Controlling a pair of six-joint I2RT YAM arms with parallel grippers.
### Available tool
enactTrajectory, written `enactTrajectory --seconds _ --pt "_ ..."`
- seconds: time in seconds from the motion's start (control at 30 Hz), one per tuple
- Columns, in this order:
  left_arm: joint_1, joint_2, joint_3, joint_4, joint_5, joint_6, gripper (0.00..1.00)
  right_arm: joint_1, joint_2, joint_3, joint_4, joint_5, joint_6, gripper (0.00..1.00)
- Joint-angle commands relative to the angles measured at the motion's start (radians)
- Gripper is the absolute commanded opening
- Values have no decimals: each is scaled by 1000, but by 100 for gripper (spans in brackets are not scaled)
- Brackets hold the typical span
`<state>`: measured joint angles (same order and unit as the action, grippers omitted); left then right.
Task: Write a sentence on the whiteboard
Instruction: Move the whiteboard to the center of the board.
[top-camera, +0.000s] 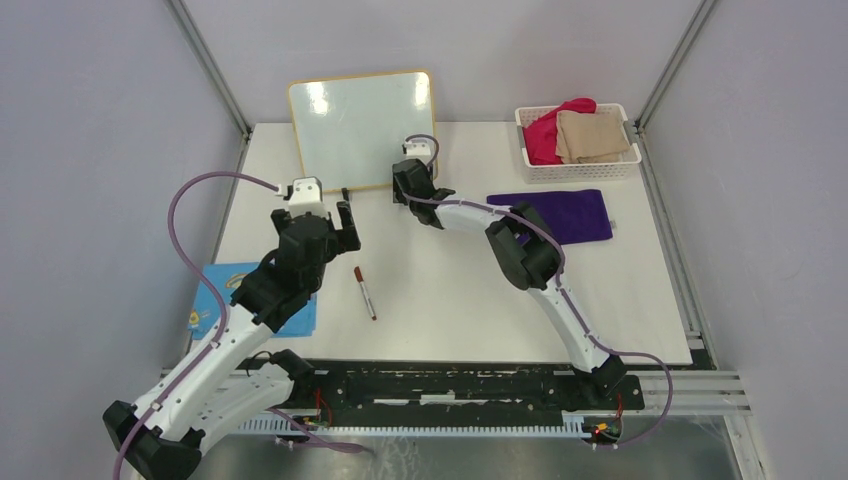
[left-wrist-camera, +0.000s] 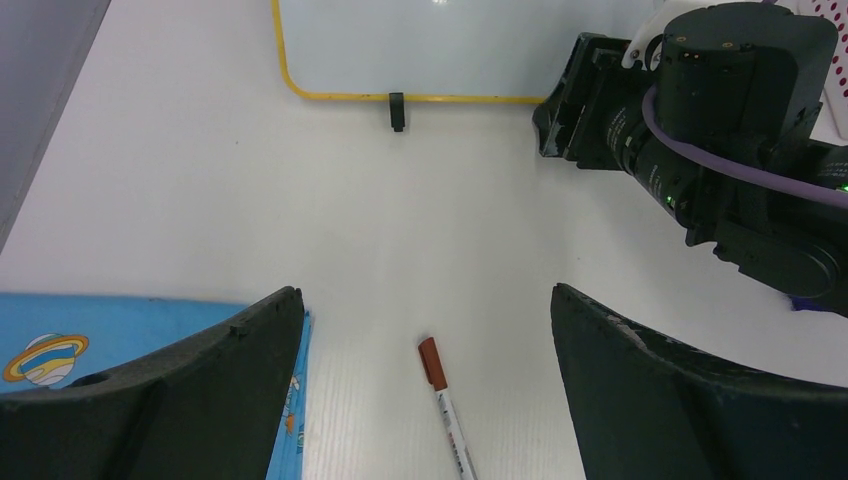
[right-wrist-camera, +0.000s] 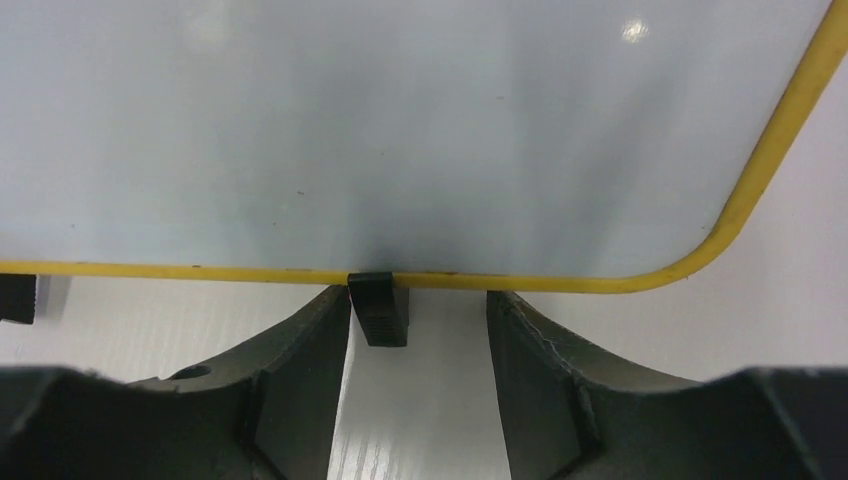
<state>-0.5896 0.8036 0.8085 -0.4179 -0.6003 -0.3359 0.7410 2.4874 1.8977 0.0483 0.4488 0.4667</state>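
**Right end effector at the board's foot; left one idle and wide**

Right arm: reaches from its near-right base across the tabletop (top-camera: 450, 300), elbow bent mid-table, forearm angled far-left, wrist low at the lower edge of the whiteboard (top-camera: 365, 125). The right end effector (right-wrist-camera: 418, 312) points straight at the board, with its fingers on either side of the board's right black foot (right-wrist-camera: 378, 310). Jaws are partly apart. The left finger (right-wrist-camera: 300, 360) is at or against the foot, and I cannot tell whether they touch. Bare tabletop shows between the foot and the other finger. Nothing is held.

Left arm: rises from the near-left corner and slants far-right. The left end effector (left-wrist-camera: 425, 300) hangs above the tabletop with its jaws wide and empty, aimed toward the board and well short of it.

Whiteboard: stands at the far edge of the tabletop on its long edge, long axis running left to right, face toward the arms. It is slightly skewed, with the lower-left corner nearer. The face shows glossy white with lamp glare. Its other foot (left-wrist-camera: 397, 110) sits clear of both arms.

Marker (top-camera: 365, 292): lies flat between the arms, its red cap toward the board and its long axis running far-left to near-right.

Also present: a blue card (top-camera: 220, 285) under the left arm, a purple cloth (top-camera: 560, 215) and a basket (top-camera: 520, 115) at far right.
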Motion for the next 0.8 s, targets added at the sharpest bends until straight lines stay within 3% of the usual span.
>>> enactTrajectory --seconds 0.0,0.4,0.77 --pt "0 5 14 28 -23 -48 98 -4 23 62 2 -1 14 58" --pt "0 17 15 28 -23 -46 98 -5 42 77 8 -6 -19 43" --pt "-1 17 15 28 -21 -47 97 -7 -50 -96 65 13 -77 24"
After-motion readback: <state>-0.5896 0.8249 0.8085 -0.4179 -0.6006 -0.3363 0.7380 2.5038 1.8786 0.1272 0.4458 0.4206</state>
